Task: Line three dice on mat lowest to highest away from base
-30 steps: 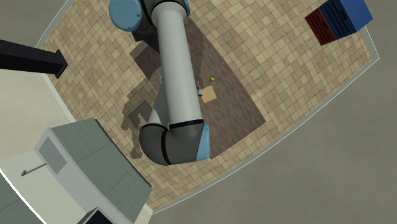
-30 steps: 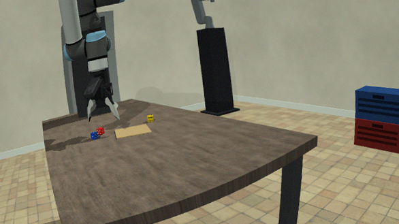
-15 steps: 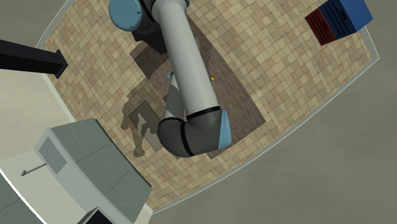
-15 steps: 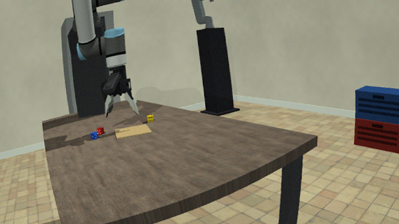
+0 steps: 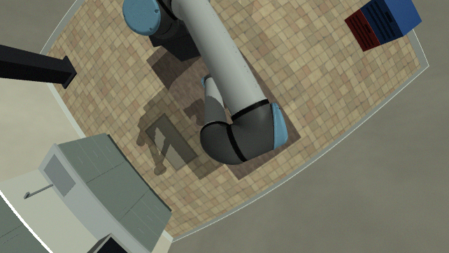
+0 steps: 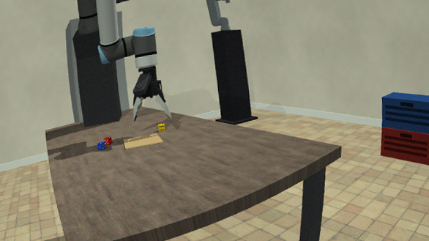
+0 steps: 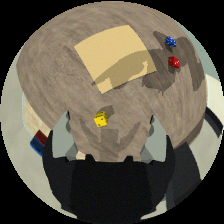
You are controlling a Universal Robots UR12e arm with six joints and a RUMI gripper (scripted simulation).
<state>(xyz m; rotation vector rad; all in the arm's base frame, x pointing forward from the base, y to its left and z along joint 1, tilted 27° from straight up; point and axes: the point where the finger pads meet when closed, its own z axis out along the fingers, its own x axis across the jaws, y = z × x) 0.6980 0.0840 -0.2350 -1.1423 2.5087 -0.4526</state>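
The pale yellow mat lies on the table, with no die on it. The yellow die sits on the table off the mat, between the mat and the gripper in the wrist view. The red die and the blue die sit close together off the mat's other side. My gripper is open and empty, above the table near the yellow die. The top numbers are too small to tell surely. In the top view the arm hides the dice and nearly all of the mat.
The wooden table carries the dice and mat. A black pedestal with a small grey arm stands behind it. Blue and red crates stand on the floor away from the table. The arm's shadow falls across part of the mat.
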